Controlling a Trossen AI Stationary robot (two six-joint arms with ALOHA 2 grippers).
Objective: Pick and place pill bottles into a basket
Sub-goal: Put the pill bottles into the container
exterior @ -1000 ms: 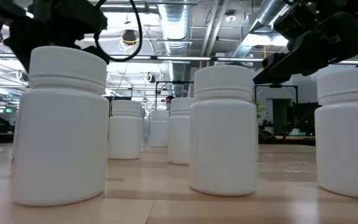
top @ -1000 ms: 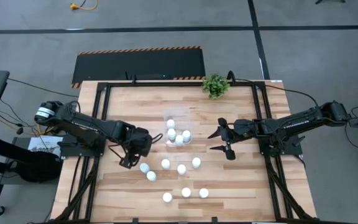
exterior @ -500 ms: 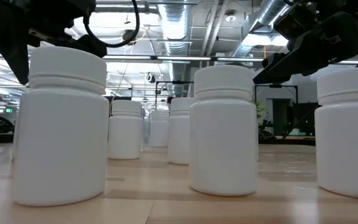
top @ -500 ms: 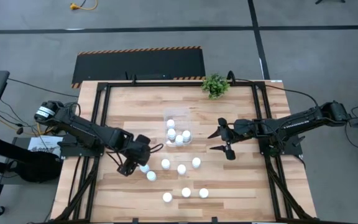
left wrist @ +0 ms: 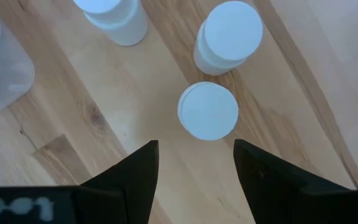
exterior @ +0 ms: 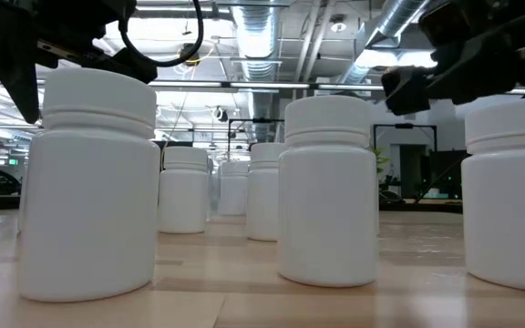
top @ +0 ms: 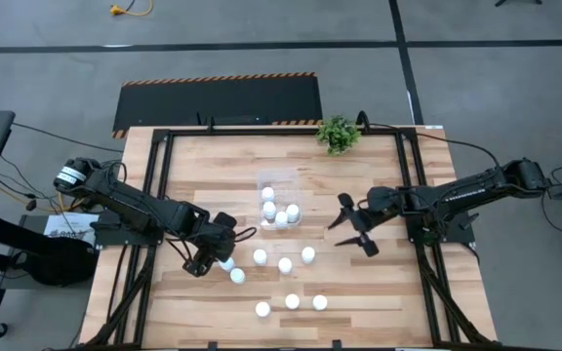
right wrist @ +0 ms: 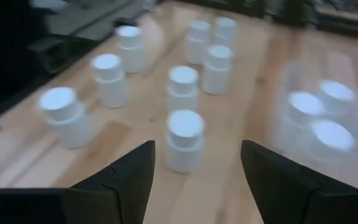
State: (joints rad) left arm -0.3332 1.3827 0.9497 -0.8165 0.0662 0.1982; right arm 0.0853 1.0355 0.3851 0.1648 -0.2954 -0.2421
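Beneath left hand [left wrist: 194, 165]: pill bottle [left wrist: 207, 111]

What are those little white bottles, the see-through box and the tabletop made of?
Bottles: probably plastic; smooth, opaque white, faint sheen, moulded ridges under the caps.
Box: likely clear plastic; the wood and the bottles inside show through its walls.
Tabletop: wood, apparently in joined strips; pale grain and plank lines show, with a light sheen.

Four pill bottles [top: 281, 213] inside basket [top: 261, 181], mid-table. Eight loose toward near edge. Left gripper [top: 215, 261] over one; right gripper [top: 351, 224] spread wide.
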